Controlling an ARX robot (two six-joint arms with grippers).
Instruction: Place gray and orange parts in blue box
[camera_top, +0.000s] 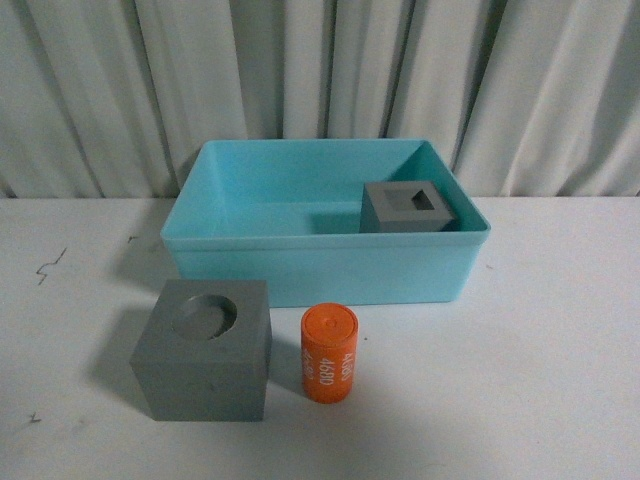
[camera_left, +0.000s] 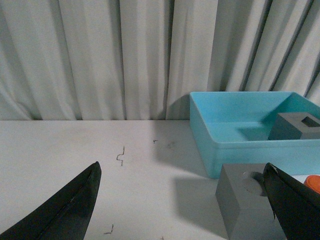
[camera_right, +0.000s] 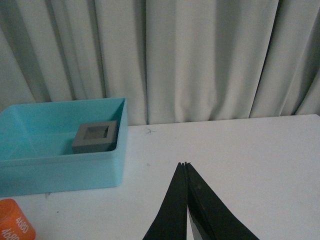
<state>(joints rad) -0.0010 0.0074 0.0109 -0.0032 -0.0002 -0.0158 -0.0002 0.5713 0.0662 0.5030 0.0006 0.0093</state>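
Note:
The turquoise blue box (camera_top: 310, 268) stands at the back middle of the white table. The gray cube with a square recess (camera_top: 408, 208) sits inside it at its right end. The gray cube with a round recess (camera_top: 205, 350) stands on the table in front of the box, with the orange cylinder (camera_top: 329, 355) upright just to its right. Neither arm shows in the front view. My left gripper (camera_left: 182, 167) is open and empty, with the round-recess cube (camera_left: 247, 205) near its right finger. My right gripper (camera_right: 185, 164) is shut and empty, to the right of the box (camera_right: 60, 170).
A pale pleated curtain (camera_top: 320, 80) hangs along the table's far edge behind the box. Small dark marks (camera_top: 48, 266) dot the white table surface at the left.

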